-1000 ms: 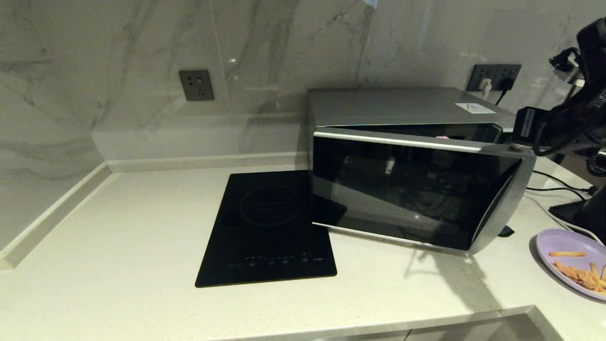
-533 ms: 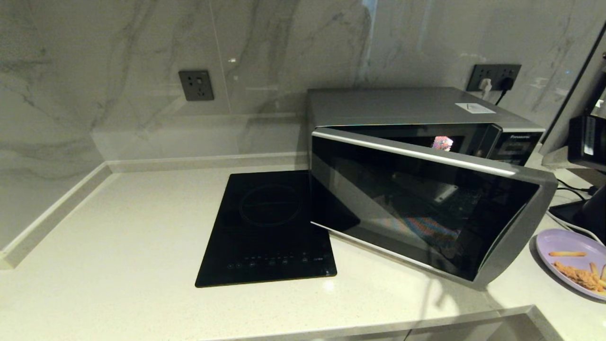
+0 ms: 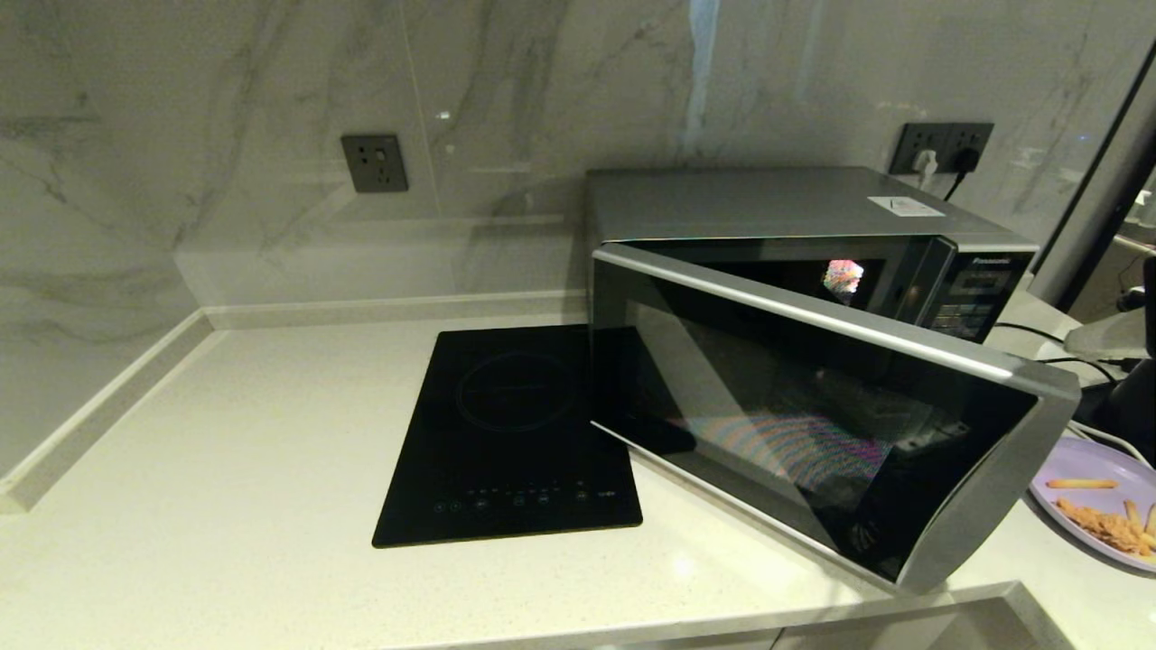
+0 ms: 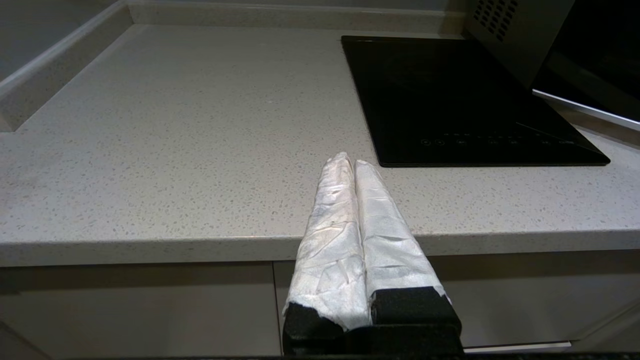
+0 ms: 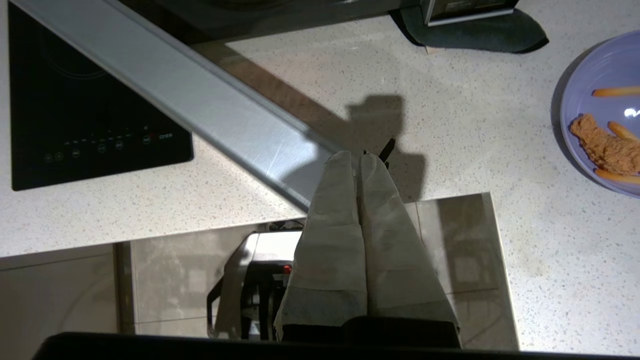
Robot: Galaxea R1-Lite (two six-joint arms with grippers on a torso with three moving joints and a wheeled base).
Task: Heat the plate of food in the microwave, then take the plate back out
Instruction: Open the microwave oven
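The silver microwave [image 3: 768, 203] stands at the back right of the counter. Its dark glass door [image 3: 813, 424] hangs partly open, the free end swung out toward the counter's front edge. The lilac plate of food [image 3: 1084, 465] lies on the counter right of the door, holding fries and a breaded piece [image 5: 602, 147]. My right gripper [image 5: 355, 157] is shut and empty. It hovers just off the free end of the door's silver top edge [image 5: 200, 100], left of the plate [image 5: 580, 90], and is at the right edge of the head view. My left gripper [image 4: 348, 162] is shut and parked before the counter's front edge.
A flat black induction hob [image 3: 515, 433] lies left of the microwave, partly under the swung door. Wall sockets [image 3: 939, 144] with a plug and black cables [image 3: 1075, 361] are behind the microwave on the right. The counter's front edge has a glossy recessed notch [image 5: 450, 250].
The microwave door has swung further open toward the counter's front edge. My right arm, at the door's handle end a second ago, has moved to the right edge of the head view.
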